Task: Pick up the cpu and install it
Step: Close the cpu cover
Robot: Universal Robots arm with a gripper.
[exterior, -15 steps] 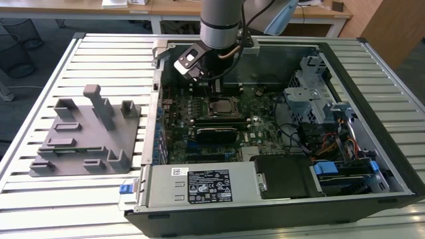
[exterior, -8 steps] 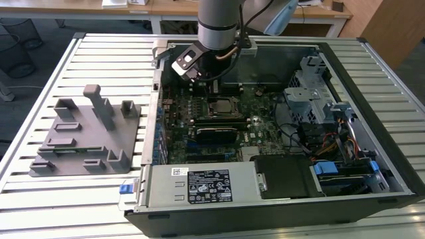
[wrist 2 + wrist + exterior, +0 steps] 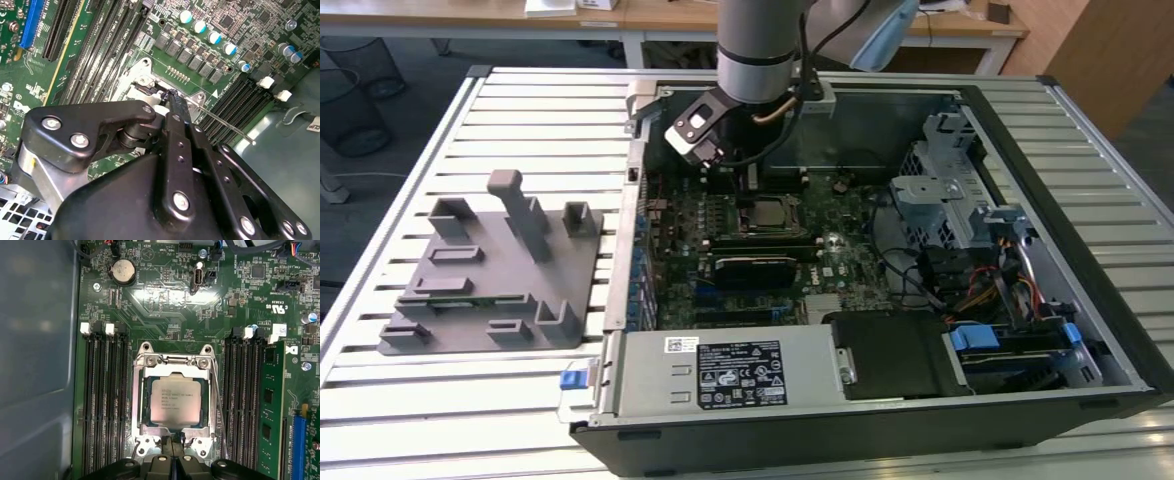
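First wrist view | cpu point(image 3: 174, 401) lying in socket frame point(image 3: 138, 405) | claw point(image 3: 172, 446) pressed together, empty, by frame's edge

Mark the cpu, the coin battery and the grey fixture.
cpu point(image 3: 174, 401): first wrist view, middle of its metal top.
coin battery point(image 3: 122, 271): first wrist view, its round face.
grey fixture point(image 3: 494, 275): exterior view, its flat base.

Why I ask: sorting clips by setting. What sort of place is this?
Likely a lab or workshop: an open computer case lies on a slatted table, a grey fixture beside it, desks and a wire bin behind.
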